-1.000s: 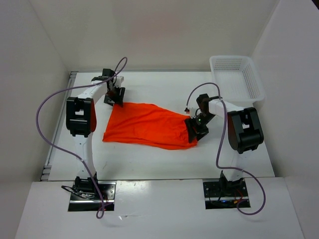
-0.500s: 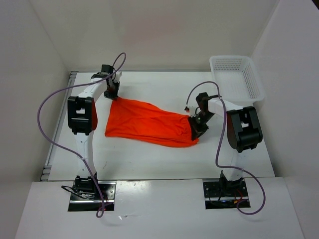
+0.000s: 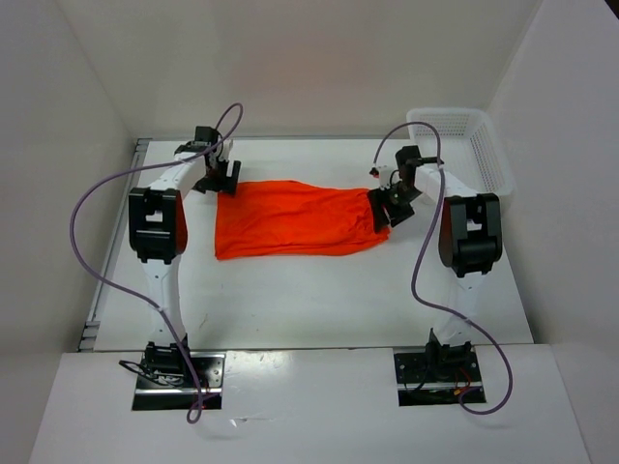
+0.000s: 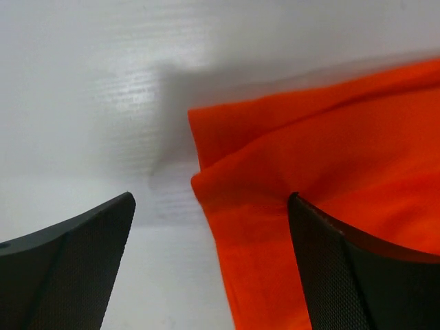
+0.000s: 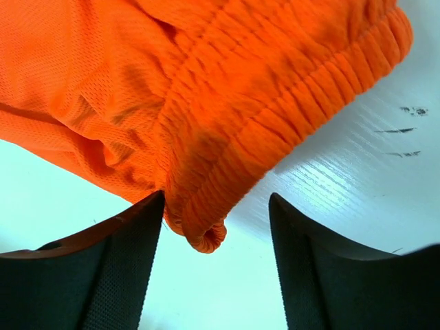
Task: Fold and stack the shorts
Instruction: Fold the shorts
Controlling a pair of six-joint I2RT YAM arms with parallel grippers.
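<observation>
Looking at the top view, you see that the shorts [image 3: 295, 217] now lie straight across the table [image 3: 290, 290], stretched out between your two hands. A second ago they lay slanted and closer to the arm bases. Both hands have carried the cloth away from the bases and squared it.

The left gripper [image 3: 221, 180] has let go. In its wrist view the jaws stand wide. A corner of the cloth [image 4: 227, 151] lies flat on the table just ahead of the gap and runs under one of the fingers [image 4: 357, 275], but nothing is pinched. The right gripper [image 3: 385, 206] is also parted. In its own view the gathered waistband [image 5: 275, 89] ends in the gap between its jaws, close against one side. I cannot tell if it touches there, but it is not squeezed. So neither hand holds anything at this moment.

In my judgement the laying-out step is finished and the next fold is not yet begun, so you are somewhere in the middle of the task. The cloth is flat enough to take a new grip at the corner ahead of the left hand and at the waistband end by the right hand. Be careful with the left hand: since cloth lies under one finger, a careless lift may drag it and spoil the straight edge. The basket [image 3: 498, 164] stands beyond the right hand, on its outer side, apart from the cloth.
</observation>
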